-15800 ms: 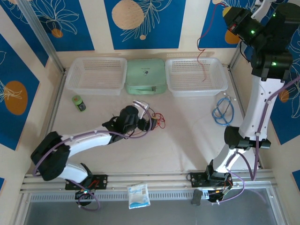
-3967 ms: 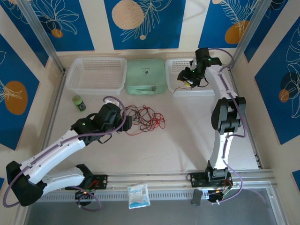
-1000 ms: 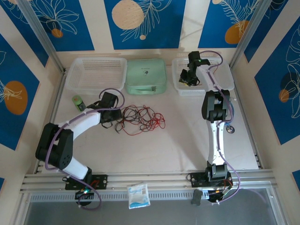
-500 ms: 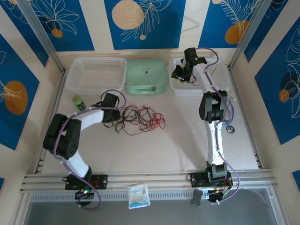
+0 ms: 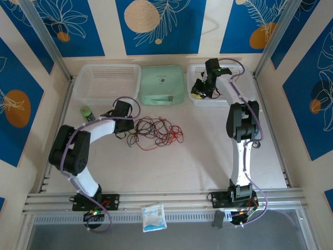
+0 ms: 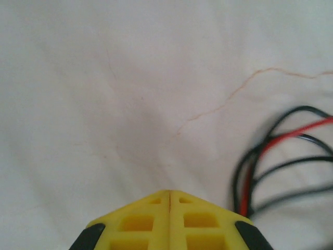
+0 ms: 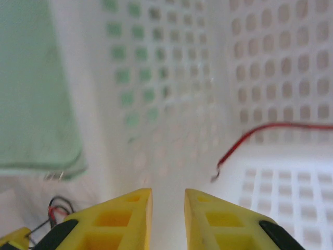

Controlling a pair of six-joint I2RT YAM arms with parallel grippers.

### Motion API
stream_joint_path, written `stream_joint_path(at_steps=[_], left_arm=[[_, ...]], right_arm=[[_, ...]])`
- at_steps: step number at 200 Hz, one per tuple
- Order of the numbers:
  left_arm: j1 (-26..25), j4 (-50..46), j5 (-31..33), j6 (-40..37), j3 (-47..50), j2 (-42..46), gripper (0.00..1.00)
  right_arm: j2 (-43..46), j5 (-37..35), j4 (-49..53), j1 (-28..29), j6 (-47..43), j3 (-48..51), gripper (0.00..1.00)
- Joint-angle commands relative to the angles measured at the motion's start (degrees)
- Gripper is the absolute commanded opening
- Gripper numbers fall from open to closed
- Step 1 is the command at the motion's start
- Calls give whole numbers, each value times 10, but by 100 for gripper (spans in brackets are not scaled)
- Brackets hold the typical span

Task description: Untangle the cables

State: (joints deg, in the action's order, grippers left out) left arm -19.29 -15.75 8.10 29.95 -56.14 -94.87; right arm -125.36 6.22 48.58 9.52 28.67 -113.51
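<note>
Fingers of the left gripper (image 6: 169, 194) are pressed flat together, and I can see nothing caught between them. It sits low over the table (image 5: 171, 161) at the left edge of the cables (image 5: 156, 133), a loose red-and-black tangle spread in front of the green case (image 5: 161, 83). At the right basket (image 5: 244, 99), the right gripper (image 7: 168, 192) has its jaws a narrow gap apart and empty, near one red wire (image 7: 260, 129) lying inside.

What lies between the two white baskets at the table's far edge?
A pale green case, in the top view, between the left basket and the right basket.
</note>
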Motion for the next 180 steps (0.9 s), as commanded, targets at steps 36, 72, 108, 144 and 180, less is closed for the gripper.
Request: stream_joint_path(at_steps=[36,72,108,144,180], left_arm=[[-22,-200,-41,-69,-140,178,0],[-43,-258,-67,-76,-188,220,0],[-60,-252,-93,-67,-220,239,0],[-78,-269,-92,-80,-279,232,0],[-88,-274,-88,-88,-310,233,0]], right_arm=[[204,36,-98,75,-6,177,27],[253,109,-199,156,100,268,35],[242,131,-375,244,271,337,50],[202,87,-490,276,399,383,57],[137,124,-506,294,464,368,52]])
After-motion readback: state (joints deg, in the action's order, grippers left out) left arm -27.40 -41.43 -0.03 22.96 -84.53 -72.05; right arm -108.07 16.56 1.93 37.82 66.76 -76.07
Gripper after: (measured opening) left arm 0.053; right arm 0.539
